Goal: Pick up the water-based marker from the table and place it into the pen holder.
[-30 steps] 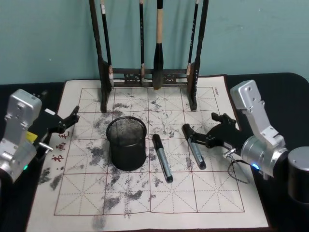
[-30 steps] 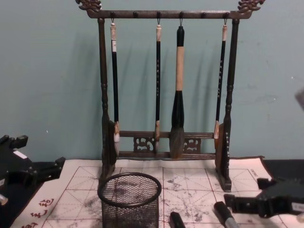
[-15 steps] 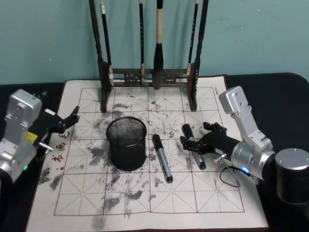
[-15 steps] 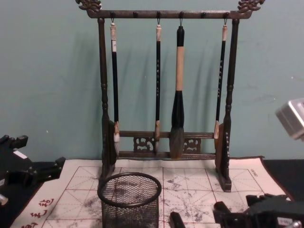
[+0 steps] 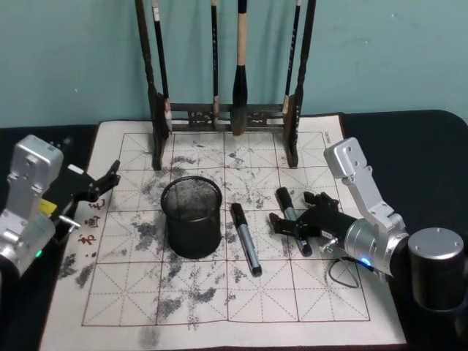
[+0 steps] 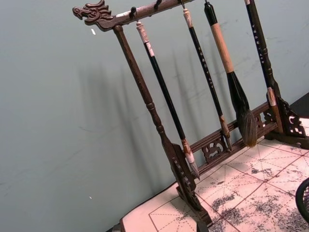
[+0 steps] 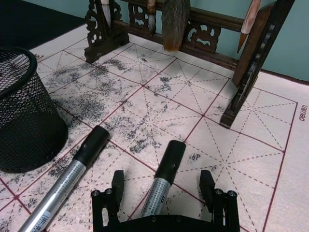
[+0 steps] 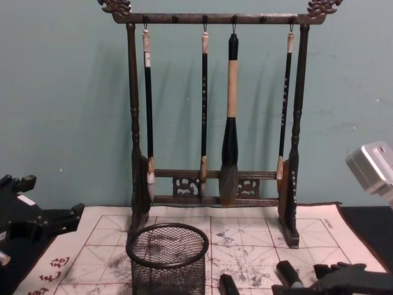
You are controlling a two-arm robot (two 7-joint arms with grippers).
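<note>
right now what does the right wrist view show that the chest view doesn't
Right wrist view, not chest: the silver barrels of the water-based marker and the second marker, with the right gripper open astride the first. Chest view, not right wrist: the brush rack up to its carved top bar, the hanging brushes at full length, and the left gripper parked at the left. Both: the pen holder, the rack's base, the inked mat, both markers' black caps.

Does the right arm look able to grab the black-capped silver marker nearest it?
Probably yes: the right gripper holds its open fingers either side of that black-capped silver marker, nothing between.
</note>
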